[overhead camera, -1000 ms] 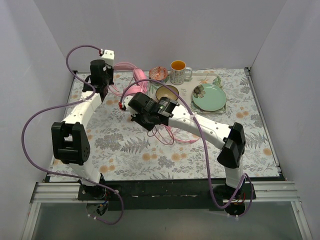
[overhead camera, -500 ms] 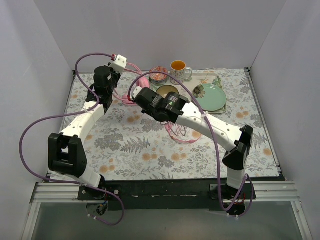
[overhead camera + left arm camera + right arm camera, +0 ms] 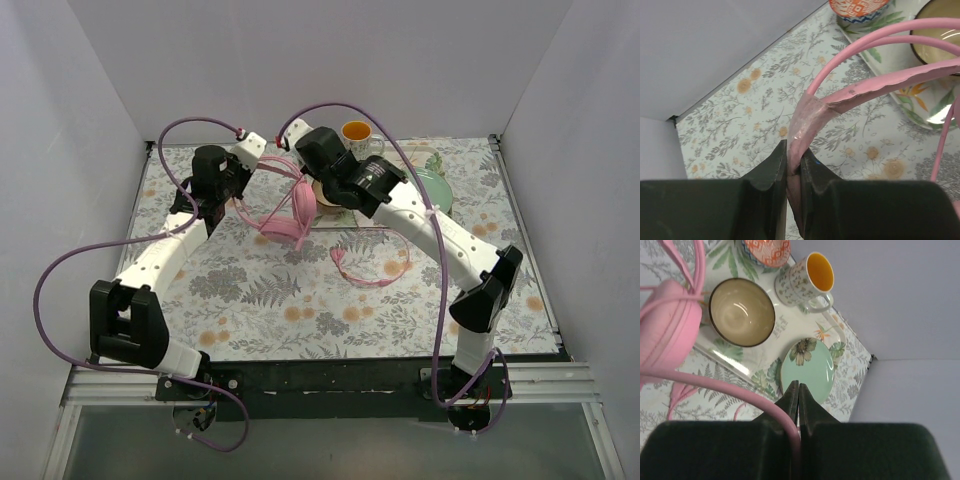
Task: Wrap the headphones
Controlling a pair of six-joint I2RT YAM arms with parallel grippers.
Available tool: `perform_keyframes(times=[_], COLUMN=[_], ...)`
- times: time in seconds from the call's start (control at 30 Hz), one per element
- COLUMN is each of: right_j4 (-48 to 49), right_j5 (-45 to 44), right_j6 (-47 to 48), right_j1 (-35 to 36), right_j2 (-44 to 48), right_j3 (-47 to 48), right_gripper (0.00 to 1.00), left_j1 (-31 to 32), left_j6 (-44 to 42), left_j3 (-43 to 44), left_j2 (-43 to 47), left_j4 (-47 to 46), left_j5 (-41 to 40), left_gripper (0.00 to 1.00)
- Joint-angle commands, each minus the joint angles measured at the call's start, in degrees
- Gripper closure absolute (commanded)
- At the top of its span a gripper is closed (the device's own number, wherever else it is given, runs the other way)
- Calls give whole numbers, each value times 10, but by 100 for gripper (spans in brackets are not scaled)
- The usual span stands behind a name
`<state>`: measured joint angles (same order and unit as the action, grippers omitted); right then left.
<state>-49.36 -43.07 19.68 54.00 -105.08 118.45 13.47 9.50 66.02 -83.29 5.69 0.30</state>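
Note:
The pink headphones (image 3: 291,212) hang lifted over the floral table between my two arms, earcups low. My left gripper (image 3: 262,163) is shut on the headband; in the left wrist view the jaws (image 3: 793,150) pinch the flat pink band (image 3: 815,112) while two cable strands (image 3: 875,42) arch past. My right gripper (image 3: 292,152) is high at the back, shut on the thin pink cable (image 3: 735,389), which curves into its jaws (image 3: 798,386). An earcup (image 3: 665,325) shows at the left of that view. The rest of the cable (image 3: 370,262) lies looped on the table.
A tray (image 3: 725,357) at the back holds a brown bowl (image 3: 741,312), an orange patterned bowl (image 3: 767,250), a mug (image 3: 357,133) and a green plate (image 3: 807,367). White walls close the back and sides. Purple robot cables (image 3: 330,108) arch above both arms.
My right gripper swung from the table's middle up to the back, drawing the cable along. My left gripper turned right with the headband, and the headphones came forward off the back of the table.

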Motion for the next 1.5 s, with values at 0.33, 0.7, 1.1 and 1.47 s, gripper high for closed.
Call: perform_keyframes(times=[0.33,0.7,1.1,1.47], right_j4=[250,298,520,644], right_j5=[194,371,605,668], right_j6=[-15,-40,-76,-97], right_j1=[-174,-233,-239,-246], right_j2=[22,20,118,187], right_j3=[-46,-109,-382,-547], right_gripper=[99,99,45,12], left_j1=[1,1,1,-6], left_j6=[119,164,314,345], left_j3=[117,220,367,392], left_j2=[52,45,28,12], left_j4=[193,326,351,327], left_j5=[172,333,288,245], left_gripper=[100,100,100,100])
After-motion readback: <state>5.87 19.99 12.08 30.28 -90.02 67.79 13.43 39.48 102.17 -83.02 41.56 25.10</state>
